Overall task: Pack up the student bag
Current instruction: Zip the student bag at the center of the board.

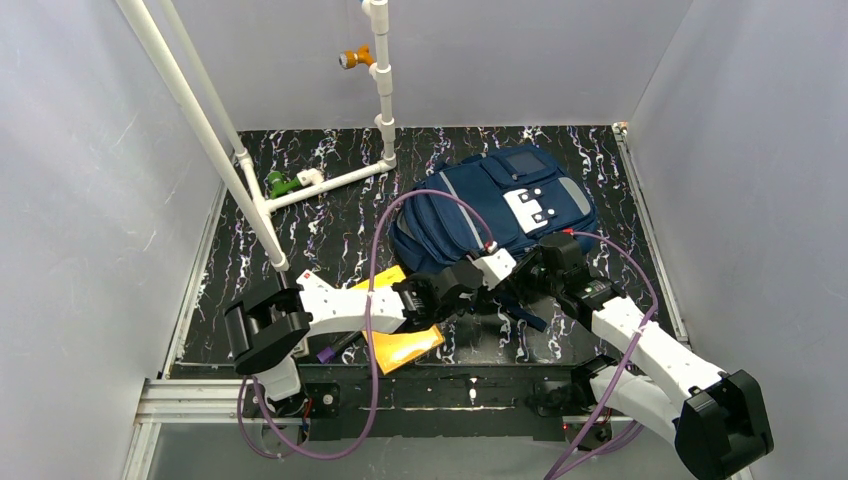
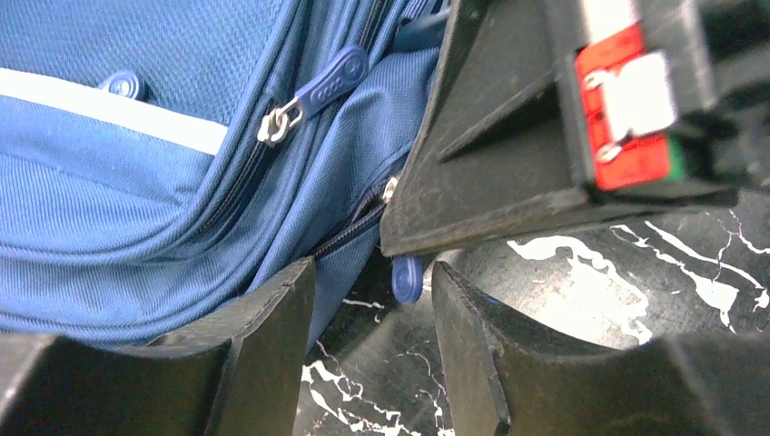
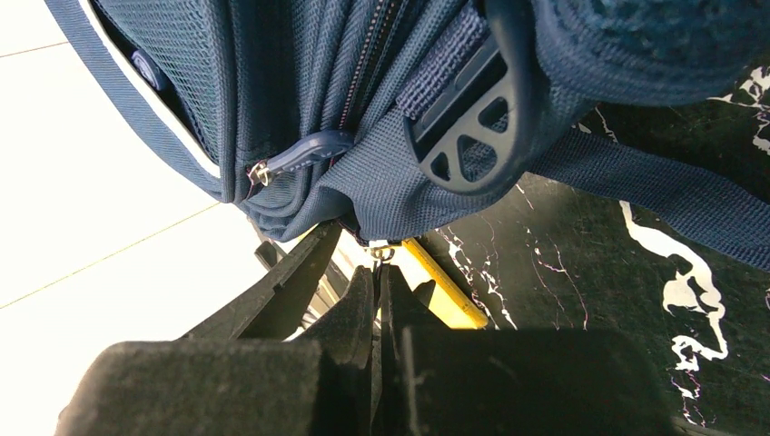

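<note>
yellow envelope (image 1: pixel 405 347) — half under left arm (image 1: pixel 335 305) | student bag (image 2: pixel 136 209) — cropped

My work surface (image 1: pixel 340 215) is black with white veining, enclosed by plain grey walls (image 1: pixel 520 60) under even light.

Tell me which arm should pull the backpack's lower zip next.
The left arm. Its jaws stand open on either side of the zip pull at the lower edge of the student bag, so it probably needs to close. The right arm has its jaws shut on the zip pull.
</note>
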`<action>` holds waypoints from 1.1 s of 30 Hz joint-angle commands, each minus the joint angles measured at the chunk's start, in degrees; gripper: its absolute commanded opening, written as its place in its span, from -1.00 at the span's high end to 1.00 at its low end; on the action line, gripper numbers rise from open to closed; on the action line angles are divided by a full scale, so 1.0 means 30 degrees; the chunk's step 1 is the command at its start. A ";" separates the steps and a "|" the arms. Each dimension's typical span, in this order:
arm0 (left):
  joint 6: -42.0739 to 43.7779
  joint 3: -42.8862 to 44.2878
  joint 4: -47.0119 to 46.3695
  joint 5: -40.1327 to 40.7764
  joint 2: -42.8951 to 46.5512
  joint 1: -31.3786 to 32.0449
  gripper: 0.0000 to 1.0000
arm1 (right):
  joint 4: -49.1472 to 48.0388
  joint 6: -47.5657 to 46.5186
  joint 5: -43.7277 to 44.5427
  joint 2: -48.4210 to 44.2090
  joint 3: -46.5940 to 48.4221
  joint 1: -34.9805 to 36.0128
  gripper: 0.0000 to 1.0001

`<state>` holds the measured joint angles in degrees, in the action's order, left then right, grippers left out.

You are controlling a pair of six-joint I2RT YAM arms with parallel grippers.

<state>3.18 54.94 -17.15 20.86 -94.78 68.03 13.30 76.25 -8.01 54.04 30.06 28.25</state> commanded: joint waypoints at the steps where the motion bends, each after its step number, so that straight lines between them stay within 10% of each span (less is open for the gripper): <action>1: 0.1057 0.1134 -0.0320 0.1092 -0.0235 0.0341 0.05 | -0.0942 0.0310 -0.0444 -0.0406 0.0904 0.0099 0.97; 10: 0.1311 0.2334 0.0375 0.2509 -0.1386 0.0380 0.94 | -0.0588 0.0105 -0.0349 -0.0457 0.1003 0.0105 0.97; 14: 0.1192 0.2555 0.0415 0.3899 -0.1382 0.0380 1.00 | -0.0019 -0.1172 0.0498 -0.0564 0.1124 0.0105 0.97; 19: -0.0039 0.2654 0.0923 0.3514 -0.1257 0.0380 1.00 | 0.1632 -0.3141 0.4168 -0.1783 0.1013 0.0046 -0.47; 21: -0.0824 0.2718 0.1467 0.3329 -0.1150 0.0380 1.00 | 0.1579 -0.3065 0.5206 -0.2609 0.0575 -0.0159 -0.68; 33: -0.4817 0.2646 0.3169 0.1692 -0.0430 -0.0088 1.00 | -0.2036 -0.1683 0.3954 -0.0283 -0.0626 -0.2912 -0.47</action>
<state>-5.98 60.86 -10.00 25.61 -99.44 69.21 13.93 68.77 4.40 51.27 30.00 20.23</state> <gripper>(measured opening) 0.051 0.791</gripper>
